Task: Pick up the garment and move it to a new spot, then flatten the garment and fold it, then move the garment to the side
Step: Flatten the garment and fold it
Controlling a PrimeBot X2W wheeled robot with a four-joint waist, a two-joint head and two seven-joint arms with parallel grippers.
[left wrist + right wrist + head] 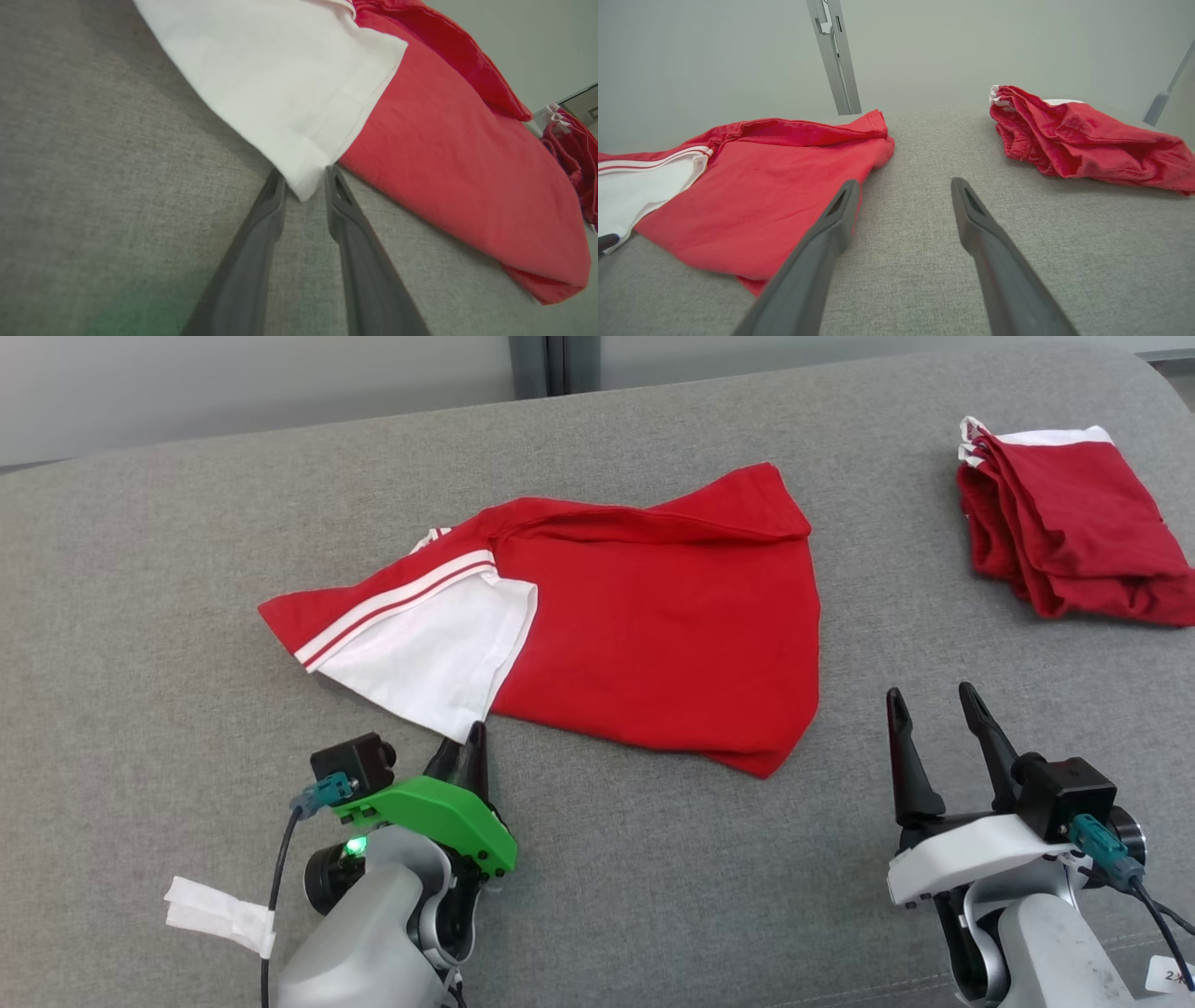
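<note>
The garment (653,625), a red piece with a white panel and white stripes, lies loosely spread in the middle of the head view on the grey cushioned surface (187,523). Its top edge is folded over, so what lies beneath that flap is hidden.

The left gripper (464,739) sits at the lower left of the frame, with its tips at the lowest corner of the white panel. In the left wrist view, the left gripper (304,175) has its fingers drawn partly together on either side of that white corner. A strip of grey fabric shows between them lower down. They do not yet pinch the cloth. The garment (444,154) runs off the top of that frame.

The right gripper (931,695), at the lower right, has its fingers spread wide over bare surface, apart from the garment's right hem. In the right wrist view, the right gripper (906,184) is just as clearly parted and holds nothing. There the garment (761,196) is cut off at the left edge.

A second red bundle (1064,523) lies crumpled at the upper right, clipped by the frame edge, and its shape is hard to make out.
</note>
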